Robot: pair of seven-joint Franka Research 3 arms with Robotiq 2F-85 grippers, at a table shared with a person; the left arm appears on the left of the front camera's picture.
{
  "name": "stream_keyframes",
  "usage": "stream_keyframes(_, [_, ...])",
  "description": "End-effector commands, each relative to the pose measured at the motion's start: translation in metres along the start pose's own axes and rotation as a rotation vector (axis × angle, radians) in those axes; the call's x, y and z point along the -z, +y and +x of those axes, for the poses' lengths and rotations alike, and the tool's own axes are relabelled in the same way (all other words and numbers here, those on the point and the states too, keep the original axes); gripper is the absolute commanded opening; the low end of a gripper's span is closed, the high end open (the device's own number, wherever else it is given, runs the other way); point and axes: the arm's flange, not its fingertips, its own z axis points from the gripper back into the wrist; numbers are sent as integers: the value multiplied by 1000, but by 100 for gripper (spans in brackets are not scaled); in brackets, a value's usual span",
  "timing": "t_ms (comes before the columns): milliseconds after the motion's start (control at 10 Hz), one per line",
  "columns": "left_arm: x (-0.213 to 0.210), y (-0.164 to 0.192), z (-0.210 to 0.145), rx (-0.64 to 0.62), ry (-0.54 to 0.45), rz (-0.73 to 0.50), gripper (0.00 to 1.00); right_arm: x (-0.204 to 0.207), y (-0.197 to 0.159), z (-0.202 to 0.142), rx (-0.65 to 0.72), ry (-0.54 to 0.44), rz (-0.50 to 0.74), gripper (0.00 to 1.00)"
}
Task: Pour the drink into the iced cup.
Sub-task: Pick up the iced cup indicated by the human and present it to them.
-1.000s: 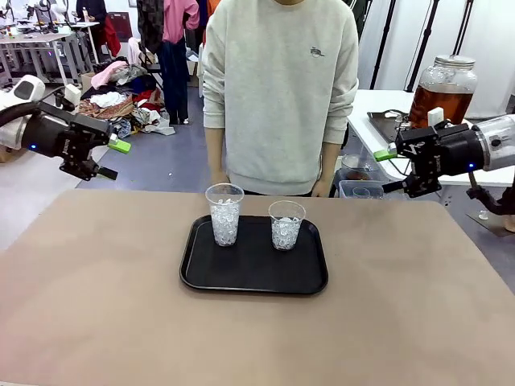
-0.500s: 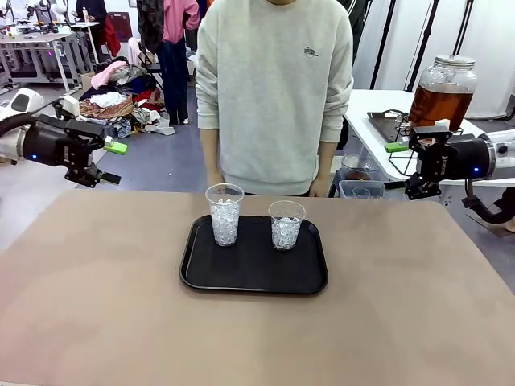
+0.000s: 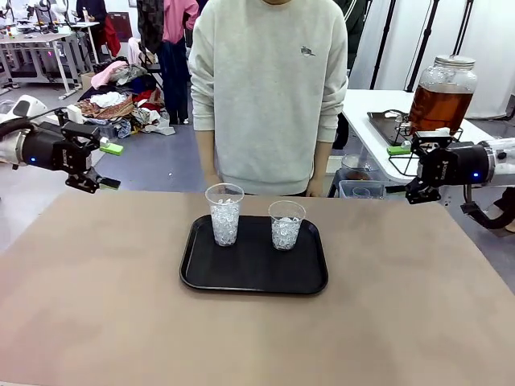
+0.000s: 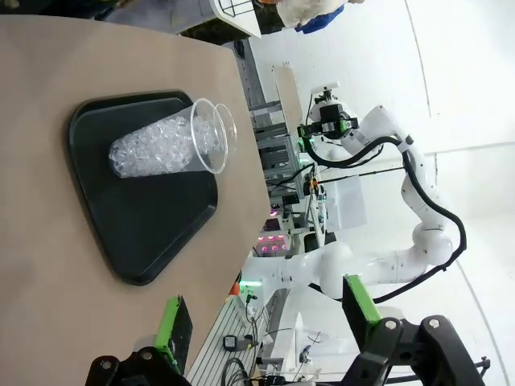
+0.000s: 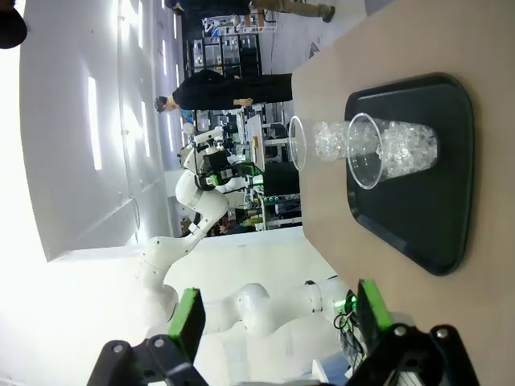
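Mid-left, the left gripper (image 3: pixel 110 166) hangs spread and empty, at centre a tall iced cup (image 3: pixel 224 215) and a short iced cup (image 3: pixel 286 225) stand on a tray (image 3: pixel 253 279), mid-right the right gripper (image 3: pixel 405 173) is spread too, and upper right the drink (image 3: pixel 438 108) sits in an upright jar (image 3: pixel 445 76), lid up, long axis vertical.

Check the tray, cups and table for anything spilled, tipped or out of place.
Nothing stands out. The taller cup and the shorter cup stand upright on the black tray; the table looks dry. The lidded jar of drink sits upright on the side table. Left gripper and right gripper are open, empty.
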Motion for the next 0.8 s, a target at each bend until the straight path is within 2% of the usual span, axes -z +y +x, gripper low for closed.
stream_keyframes(0, [2,0,-2,14,4,-3,100,0,1,-1,-2,-1,0,100])
stream_keyframes(700, [2,0,-2,14,4,-3,100,0,1,-1,-2,-1,0,100])
